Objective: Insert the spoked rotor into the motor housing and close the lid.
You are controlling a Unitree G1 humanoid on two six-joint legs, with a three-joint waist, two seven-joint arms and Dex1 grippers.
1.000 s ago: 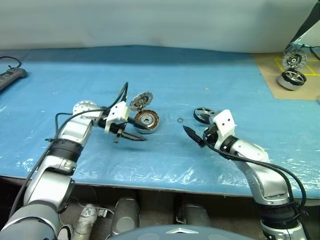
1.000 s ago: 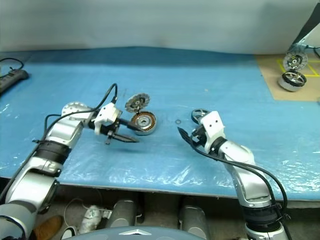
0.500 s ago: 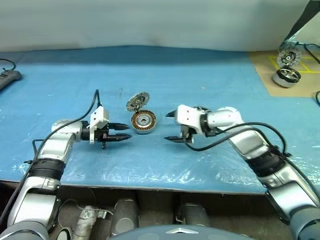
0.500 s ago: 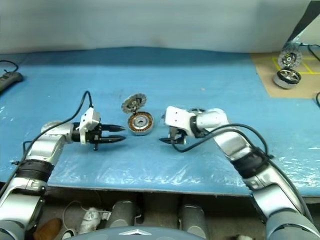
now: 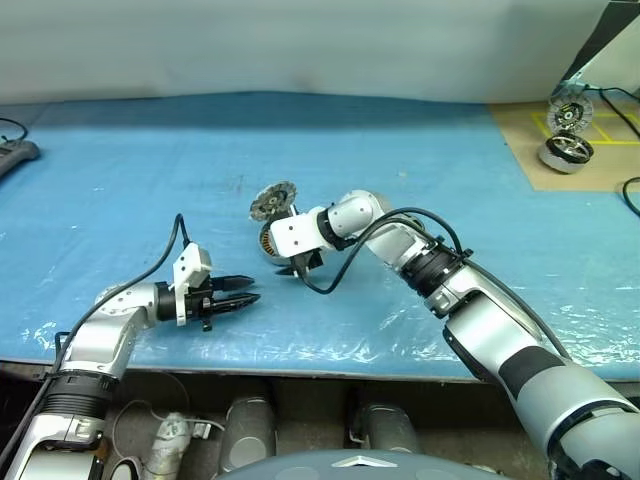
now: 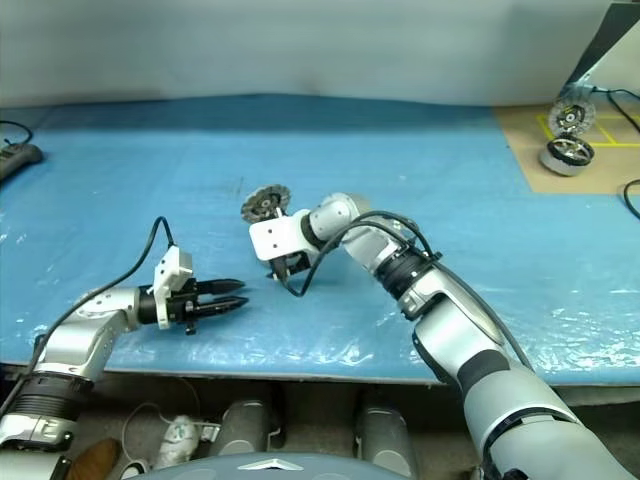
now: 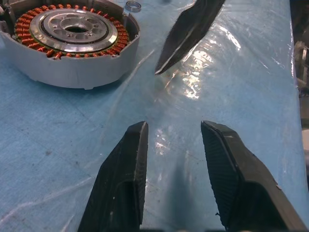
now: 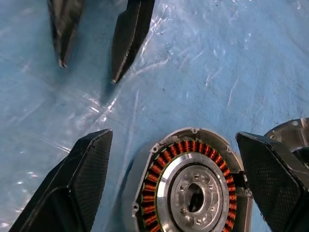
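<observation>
Right gripper (image 8: 174,183) spread astride motor housing (image 8: 190,186)

Silver arms, black cables, white wrists, black pincer (image 5: 247,292) fingers

My right arm is covering most of the motor housing (image 5: 268,240) in the head views; only a sliver is peeking out at its 9 o'clock. In the right wrist view its lower edge is getting cut off, and the lid (image 8: 292,133) at its 3 o'clock is half hidden behind my fingertip. The far parts on the brown board (image 5: 560,152) are looking small but recognisable.
</observation>
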